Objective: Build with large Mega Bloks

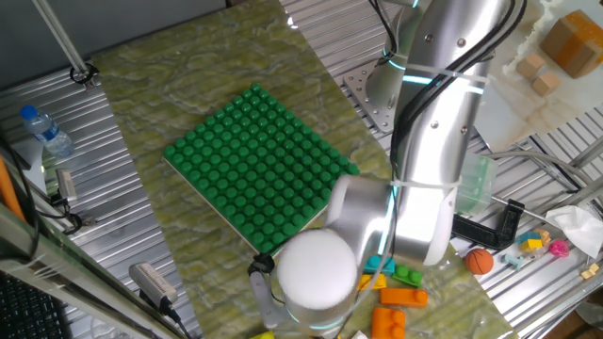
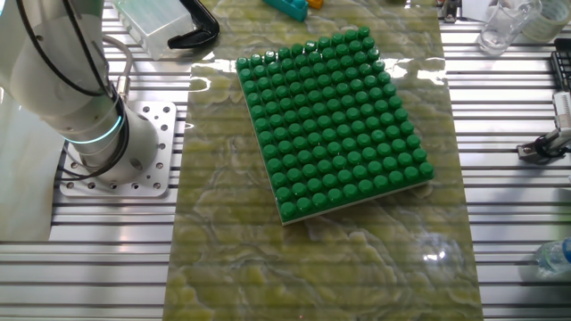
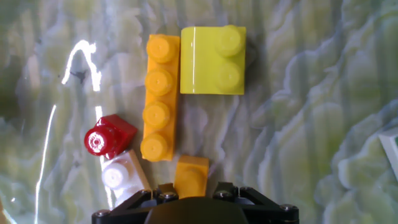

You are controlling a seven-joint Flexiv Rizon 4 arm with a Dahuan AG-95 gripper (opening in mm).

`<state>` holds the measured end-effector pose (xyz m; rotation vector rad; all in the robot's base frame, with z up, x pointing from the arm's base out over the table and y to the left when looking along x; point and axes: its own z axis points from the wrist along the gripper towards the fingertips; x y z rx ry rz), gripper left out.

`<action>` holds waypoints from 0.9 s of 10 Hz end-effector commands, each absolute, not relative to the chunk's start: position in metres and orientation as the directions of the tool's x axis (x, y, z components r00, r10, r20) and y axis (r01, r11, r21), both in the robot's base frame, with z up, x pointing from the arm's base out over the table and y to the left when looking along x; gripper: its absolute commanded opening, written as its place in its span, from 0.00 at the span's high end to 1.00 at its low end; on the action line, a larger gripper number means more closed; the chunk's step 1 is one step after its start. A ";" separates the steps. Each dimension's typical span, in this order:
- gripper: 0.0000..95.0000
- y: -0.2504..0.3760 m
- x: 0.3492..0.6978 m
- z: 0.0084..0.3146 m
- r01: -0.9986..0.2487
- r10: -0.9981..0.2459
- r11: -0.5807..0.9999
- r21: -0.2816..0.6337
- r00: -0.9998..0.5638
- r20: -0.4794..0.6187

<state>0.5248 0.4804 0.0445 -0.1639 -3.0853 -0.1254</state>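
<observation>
A green-marbled mat (image 2: pixel 312 241) covers a ribbed metal table (image 2: pixel 508 214), and the big green studded baseplate (image 2: pixel 335 125) lies flat on it. In one fixed view a water bottle (image 1: pixel 45 130) lies at the far left edge, and a small orange ball (image 1: pixel 480 261) sits on the right, beside small coloured bits. The silver arm (image 1: pixel 433 141) bends down over the near right of the mat.

That view shows a few loose bricks by the arm: a cyan one (image 1: pixel 381 265), a green one (image 1: pixel 408 276) and an orange brick (image 1: pixel 403 298). The other fixed view has only the arm's base (image 2: pixel 98 134) and a cyan brick (image 2: pixel 287 7) at the far edge.

Only the hand view shows the pile below the hand: a four-stud orange-yellow brick (image 3: pixel 159 98) touching a yellow two-stud brick (image 3: pixel 213 60) on its right, a red single (image 3: pixel 109 137) and a white single (image 3: pixel 122 176) at its left, and a small orange block (image 3: pixel 190 175) just beyond the gripper (image 3: pixel 194 205). The jaws stand partly open; they grip nothing visible.
</observation>
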 end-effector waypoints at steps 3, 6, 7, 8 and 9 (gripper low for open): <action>0.60 0.483 0.526 0.044 0.121 0.117 0.990 0.070 -0.991 0.063; 0.60 0.483 0.525 0.043 0.150 0.145 0.987 0.061 -0.987 0.074; 0.60 0.483 0.525 0.042 0.166 0.161 0.984 0.060 -0.984 0.076; 0.60 0.484 0.525 0.039 0.176 0.171 0.983 0.061 -0.982 0.078; 0.60 0.484 0.524 0.036 0.180 0.175 0.982 0.060 -0.981 0.077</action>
